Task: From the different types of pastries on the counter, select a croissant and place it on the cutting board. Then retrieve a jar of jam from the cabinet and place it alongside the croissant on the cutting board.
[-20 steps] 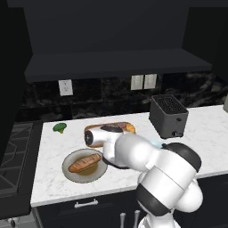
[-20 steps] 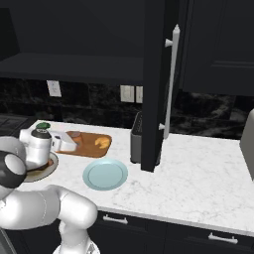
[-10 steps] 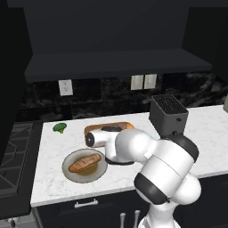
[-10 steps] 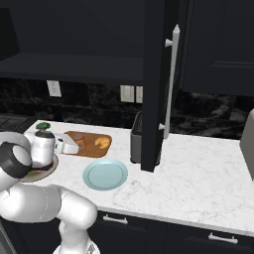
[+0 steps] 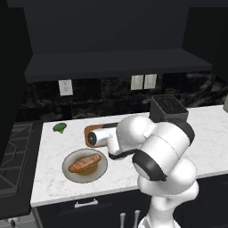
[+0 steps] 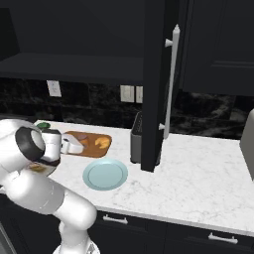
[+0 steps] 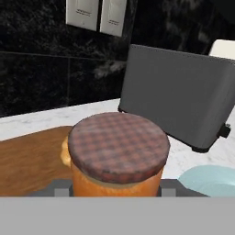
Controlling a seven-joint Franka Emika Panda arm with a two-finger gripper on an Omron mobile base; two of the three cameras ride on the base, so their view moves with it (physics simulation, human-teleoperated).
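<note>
An orange jar of jam [image 7: 117,156] with a checked reddish-brown lid sits between my fingers, and my gripper [image 7: 114,190] is shut on it, low over the brown cutting board [image 7: 32,158]. Just behind the jar, a golden edge of the croissant [image 7: 64,153] peeks out. From the right base view, the croissant [image 6: 103,142] lies at the right end of the cutting board [image 6: 92,150], with my gripper [image 6: 79,147] close to its left. In the left base view my arm hides most of the board [image 5: 91,136]. The baguette-like loaf [image 5: 84,162] rests on the grey plate [image 5: 100,171].
A grey toaster [image 7: 183,98] stands right of the board, and a light-blue plate [image 6: 105,174] lies in front of it. The open black cabinet door [image 6: 158,84] hangs over the counter [image 6: 198,173]. A broccoli floret [image 5: 59,128] sits at the far left.
My hand with the jar has moved along the cutting board toward the croissant, and the arm's elbow has swung forward over the counter.
</note>
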